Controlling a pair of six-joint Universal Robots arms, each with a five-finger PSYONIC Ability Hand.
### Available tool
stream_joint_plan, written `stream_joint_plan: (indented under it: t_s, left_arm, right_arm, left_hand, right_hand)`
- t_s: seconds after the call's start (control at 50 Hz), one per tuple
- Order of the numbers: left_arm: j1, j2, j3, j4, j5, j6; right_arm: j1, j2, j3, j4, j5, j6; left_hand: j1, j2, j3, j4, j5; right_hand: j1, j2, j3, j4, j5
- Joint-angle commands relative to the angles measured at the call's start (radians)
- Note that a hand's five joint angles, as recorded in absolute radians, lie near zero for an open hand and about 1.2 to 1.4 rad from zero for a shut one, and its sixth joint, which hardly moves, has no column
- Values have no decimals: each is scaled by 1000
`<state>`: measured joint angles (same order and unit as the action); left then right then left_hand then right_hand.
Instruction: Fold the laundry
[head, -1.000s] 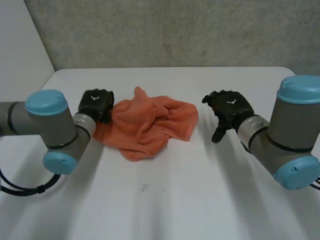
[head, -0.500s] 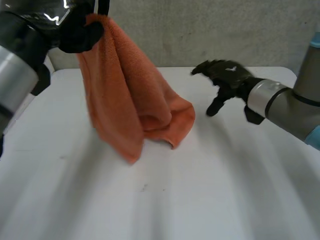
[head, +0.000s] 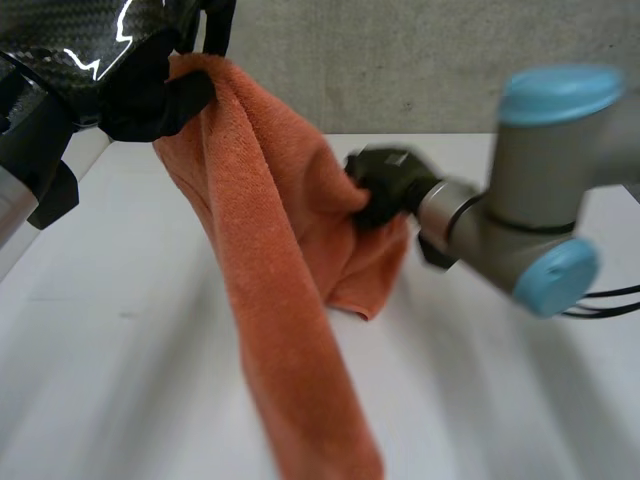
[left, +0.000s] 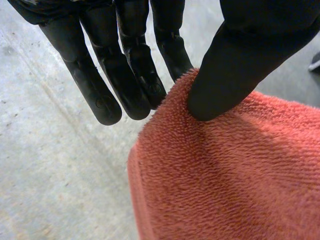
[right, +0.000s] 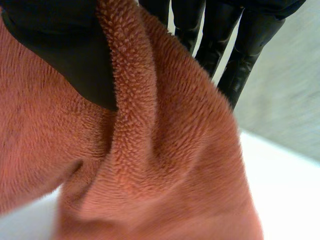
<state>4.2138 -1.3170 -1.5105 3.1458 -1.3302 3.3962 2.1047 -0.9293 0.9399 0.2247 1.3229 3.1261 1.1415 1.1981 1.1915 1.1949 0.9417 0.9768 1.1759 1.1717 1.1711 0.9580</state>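
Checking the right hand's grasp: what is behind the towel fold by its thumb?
Straight fingers of the right hand stand behind the towel fold, with its thumb in front, pinching it. The cloth covers their ends.

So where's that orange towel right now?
In the head view the orange towel hangs from the left hand, held high at the left; the right hand pinches a fold lower down.

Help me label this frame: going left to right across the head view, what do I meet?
The left hand, raised and pinching the cloth → orange towel hanging down → right hand gripping the towel's side → right arm.
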Motion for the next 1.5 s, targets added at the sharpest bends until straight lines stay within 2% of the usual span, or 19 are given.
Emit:
stream_joint_plan:
  t_s: [0.02, 0.12, 0.16, 0.3, 0.34, 0.36, 0.48, 0.5, 0.56, 0.66, 0.8, 0.84, 0.96, 0.98, 1.06, 1.18, 1.3, 1.44, 1.5]
  left_arm:
    - [101, -67, -43, 43, -1, 98]
    - [104, -142, -74, 77, -7, 92]
    - [103, -148, -82, 79, -7, 92]
    - [98, -229, -114, 88, -10, 92]
    - [88, -252, -132, 89, -12, 92]
    - [83, -252, -140, 89, -12, 92]
    - [61, -238, -177, 89, -12, 92]
    - [58, -235, -180, 89, -12, 92]
    - [34, -199, -194, 88, -14, 92]
    - [2, -104, -203, 88, -14, 92]
    - [-11, -13, -205, 85, -14, 95]
    - [-15, 1, -205, 83, -14, 95]
    - [-32, 28, -205, 83, -15, 98]
    - [-32, 30, -205, 82, -15, 98]
    - [-32, 33, -205, 82, -14, 98]
    - [-29, 32, -211, 82, -14, 98]
    - [-29, 35, -211, 80, -14, 97]
    - [-29, 47, -211, 82, -15, 95]
    - [-29, 48, -211, 82, -15, 95]
  right_arm:
    - [-129, -346, 213, -50, 42, -127]
    - [-138, -532, 414, -47, 39, -230]
    - [-134, -565, 471, -30, 44, -262]
    - [-100, -588, 681, 227, 47, -484]
    - [-75, -577, 688, 287, 50, -538]
    - [-75, -576, 679, 289, 56, -541]
    - [-114, -588, 612, 165, 61, -436]
    - [-159, -594, 596, 104, 55, -369]
    - [-199, -598, 582, 75, 55, -309]
    - [-239, -577, 574, 74, -5, -230]
    - [-250, -429, 559, 109, -160, -198]
    - [-249, -370, 537, 136, -175, -202]
    - [-239, -263, 513, 150, -168, -215]
    - [-239, -237, 516, 148, -169, -216]
    - [-241, -224, 539, 130, -172, -215]
    - [-247, -243, 599, 58, -172, -216]
    - [-244, -267, 640, 22, -172, -216]
    - [-232, -243, 643, 1, -177, -216]
    - [-232, -214, 634, -21, -178, -216]
  left_hand:
    - [255, 198, 205, 201, 280]
    - [255, 198, 205, 201, 280]
    - [255, 198, 205, 201, 280]
    - [255, 198, 205, 201, 280]
    - [255, 198, 205, 201, 280]
    - [255, 198, 205, 201, 280]
    - [255, 198, 205, 201, 280]
    - [255, 198, 205, 201, 280]
    - [255, 198, 205, 201, 280]
    - [255, 198, 205, 201, 280]
    - [255, 198, 205, 201, 280]
    - [255, 198, 205, 201, 280]
    - [255, 198, 205, 201, 280]
    - [255, 198, 205, 201, 280]
    - [255, 198, 205, 201, 280]
    - [255, 198, 205, 201, 280]
    - [255, 198, 205, 201, 280]
    - [255, 198, 205, 201, 280]
    - [255, 198, 205, 201, 280]
  right_hand:
    - [419, 220, 225, 225, 264]
    - [419, 220, 225, 225, 264]
    - [419, 220, 225, 225, 264]
    - [418, 218, 223, 223, 262]
    - [-217, -416, -412, -411, -372]
    - [-635, -834, -830, -829, -791]
    - [-769, -968, -963, -963, -924]
    - [-802, -1001, -997, -997, -958]
    - [-802, -1001, -997, -997, -958]
    - [-802, -1001, -997, -997, -958]
    - [-801, -1000, -996, -995, -957]
    - [-801, -1000, -996, -995, -957]
    - [-695, -895, -890, -890, -851]
    - [-538, -737, -733, -732, -694]
    - [-329, -528, -524, -523, -485]
    - [-220, -419, -415, -414, -375]
    - [-240, -439, -435, -434, -396]
    - [-460, -659, -655, -654, -616]
    - [-466, -665, -661, -660, -622]
